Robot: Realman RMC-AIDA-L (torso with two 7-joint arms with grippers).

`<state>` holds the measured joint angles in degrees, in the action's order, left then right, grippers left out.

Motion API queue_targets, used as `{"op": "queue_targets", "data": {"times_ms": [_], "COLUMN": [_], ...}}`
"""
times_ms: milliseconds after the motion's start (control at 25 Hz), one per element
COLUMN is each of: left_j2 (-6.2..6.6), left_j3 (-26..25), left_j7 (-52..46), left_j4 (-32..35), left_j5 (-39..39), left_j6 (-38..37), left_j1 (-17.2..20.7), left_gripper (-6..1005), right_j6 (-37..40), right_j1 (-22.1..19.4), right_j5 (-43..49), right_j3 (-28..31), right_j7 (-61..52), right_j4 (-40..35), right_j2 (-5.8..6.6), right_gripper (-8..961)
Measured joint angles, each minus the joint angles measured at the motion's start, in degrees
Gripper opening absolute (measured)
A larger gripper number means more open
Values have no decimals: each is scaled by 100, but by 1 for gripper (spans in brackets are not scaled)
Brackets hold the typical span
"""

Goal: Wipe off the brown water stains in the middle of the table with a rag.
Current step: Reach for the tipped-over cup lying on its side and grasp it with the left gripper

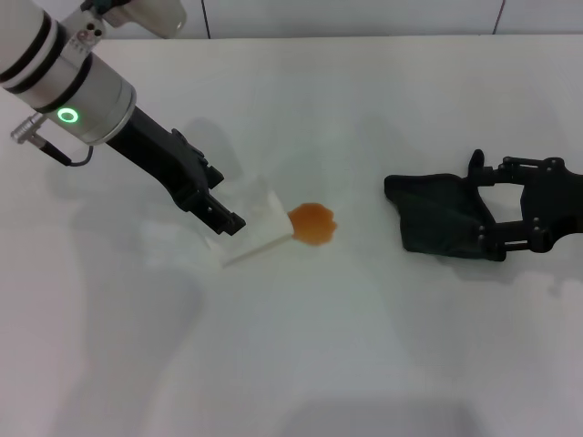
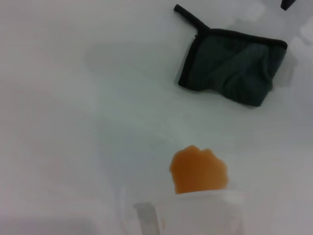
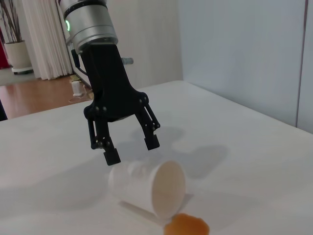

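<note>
The brown water stain is a small orange-brown blotch in the middle of the white table. It also shows in the left wrist view and the right wrist view. The dark rag lies flat to the stain's right, also seen in the left wrist view. My right gripper is open at the rag's right edge, its fingers on either side of that edge. My left gripper is open just above a tipped white paper cup; the right wrist view shows this gripper empty.
The paper cup lies on its side with its mouth toward the stain, touching or nearly touching it; it also shows in the left wrist view. The table's back edge meets a wall.
</note>
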<state>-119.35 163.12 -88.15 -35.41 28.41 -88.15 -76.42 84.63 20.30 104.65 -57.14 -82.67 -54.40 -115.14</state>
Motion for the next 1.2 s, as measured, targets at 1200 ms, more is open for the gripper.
{"op": "queue_targets", "data": {"times_ms": [1200], "left_j2": [3], "left_j3": [0], "left_j7": [-54], "left_j4": [592], "left_j5": [-103], "left_j6": [711], "left_j1": [355], "left_gripper": [879], "right_j6": [0], "right_j1": [0], "right_j5": [2], "right_j3": [1], "right_j7": [6], "right_j4": [35], "right_j2": [0], "right_gripper": [857]}}
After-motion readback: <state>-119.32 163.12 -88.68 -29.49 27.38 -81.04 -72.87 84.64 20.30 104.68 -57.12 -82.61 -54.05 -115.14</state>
